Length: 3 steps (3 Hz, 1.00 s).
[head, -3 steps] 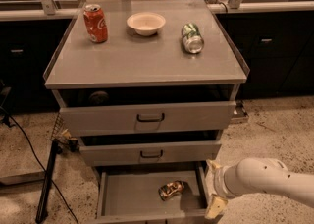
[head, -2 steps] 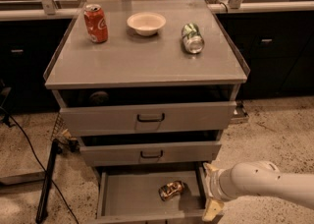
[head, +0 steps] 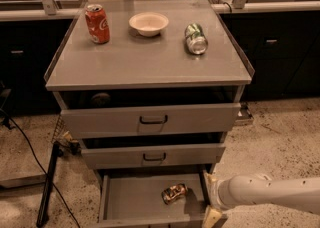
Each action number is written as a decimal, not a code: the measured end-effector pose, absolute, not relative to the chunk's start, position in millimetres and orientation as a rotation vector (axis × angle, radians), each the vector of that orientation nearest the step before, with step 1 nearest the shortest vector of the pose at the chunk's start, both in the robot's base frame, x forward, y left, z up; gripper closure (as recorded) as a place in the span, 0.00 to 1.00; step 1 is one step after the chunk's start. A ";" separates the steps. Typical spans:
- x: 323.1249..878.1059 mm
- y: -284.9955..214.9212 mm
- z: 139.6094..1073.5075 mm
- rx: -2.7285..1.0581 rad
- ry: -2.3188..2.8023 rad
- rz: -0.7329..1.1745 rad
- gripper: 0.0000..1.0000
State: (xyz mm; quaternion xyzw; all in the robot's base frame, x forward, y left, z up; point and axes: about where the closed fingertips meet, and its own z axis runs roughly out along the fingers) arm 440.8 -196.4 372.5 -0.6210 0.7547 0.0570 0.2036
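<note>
Far up and to the left of the tool [head: 209,198], a red soda can [head: 97,23] stands upright on the tabletop [head: 145,62]. A pale bowl [head: 148,23] also sits up and left of the tool, nearer the middle. Lower down, the bottom drawer [head: 130,203] is pulled out, and a crumpled shiny can [head: 174,192] lies on its floor just left of the tool, close to it but not touching. Almost straight above the tool, a green can [head: 196,39] lies on its side on the tabletop.

The tool itself hangs at the drawer's right front corner, pointing left. Its two pale fingertips [head: 210,178] are spread apart with nothing between them (whether one brushes the drawer's side wall I cannot tell). The white arm [head: 272,194] runs off to the right.

As I read it, the step in hand is the approach to the can in the drawer, with no grasp made. A reach for it would call for clearing the side wall, then coming down with the jaws wide around the can.
</note>
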 end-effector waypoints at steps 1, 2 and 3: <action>448.3 -188.4 318.3 -1.670 2.077 0.251 0.00; 448.3 -188.4 318.2 -1.670 2.077 0.251 0.00; 459.0 -187.4 304.8 -1.660 2.036 0.267 0.00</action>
